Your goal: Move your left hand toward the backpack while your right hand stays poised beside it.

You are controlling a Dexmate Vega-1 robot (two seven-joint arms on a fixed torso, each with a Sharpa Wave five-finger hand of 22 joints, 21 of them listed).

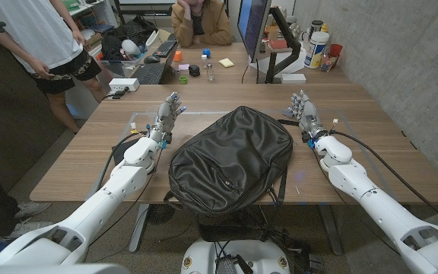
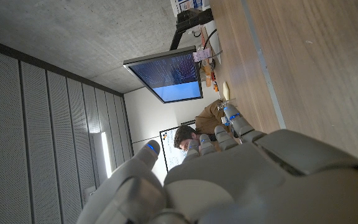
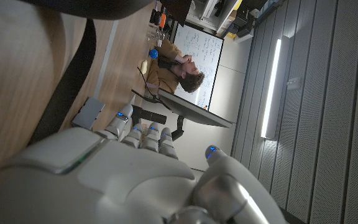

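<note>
While backpack point(image 1: 230, 158) lies apparently zipped, contents hidden, left robot hand point(image 1: 167, 116), right robot hand point(image 1: 304, 112) flank it, fingers apart, empty.

Backpack point(image 1: 230, 158) centred on our table point(image 1: 371, 152), between both hands.
Our left hand point(image 1: 166, 119) sits left of it, right hand point(image 1: 304, 112) right; monitor point(image 1: 253, 27) behind.

**Count of what is on view**

One black backpack point(image 1: 230, 158) lies on one wooden table point(image 1: 371, 152). Two robot hands are over the table: the left hand point(image 1: 167, 116) and the right hand point(image 1: 304, 111), one on each side of the backpack. Three people are in the head view: one seated person point(image 1: 201, 21) behind the far desk and two standing people point(image 1: 44, 38) at the left edge. One monitor point(image 1: 253, 27) stands on that far desk.
</note>
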